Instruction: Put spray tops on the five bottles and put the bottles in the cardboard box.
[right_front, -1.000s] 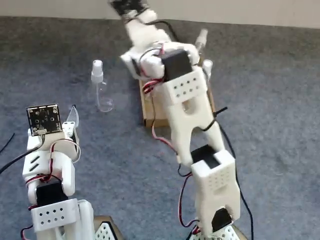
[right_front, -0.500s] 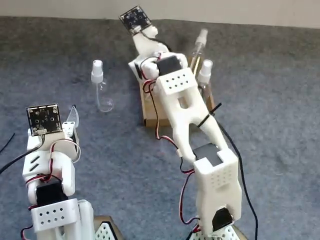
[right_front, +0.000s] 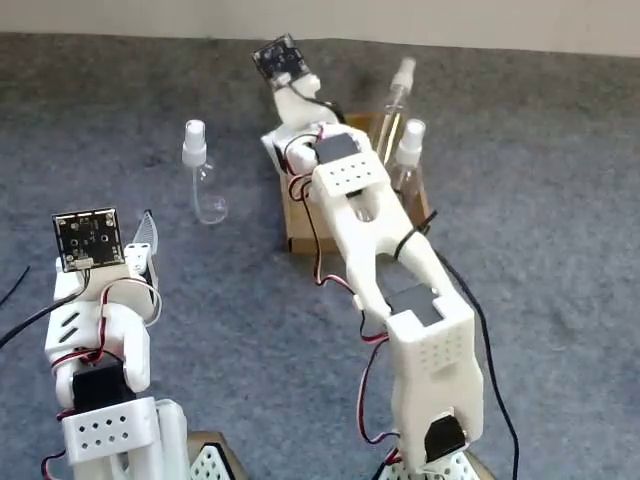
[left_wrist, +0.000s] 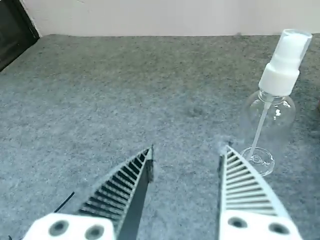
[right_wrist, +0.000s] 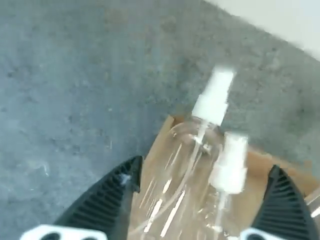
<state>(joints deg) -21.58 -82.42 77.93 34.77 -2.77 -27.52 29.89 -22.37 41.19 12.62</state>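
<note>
The last loose bottle (right_front: 197, 172) (left_wrist: 270, 102) stands upright on the grey bench (right_front: 120, 110), spray top on, long axis vertical. It lies just beyond the left pincer (left_wrist: 187, 150) and off toward the cardboard box (right_front: 294, 238), with nothing between them. That pincer's fingers are spread apart and it faces the bottle, so the left arm looks better placed to take it. The right pincer (right_wrist: 205, 170), also spread wide and holding nothing, hangs over the box, where other capped bottles (right_front: 408, 152) lean.
</note>
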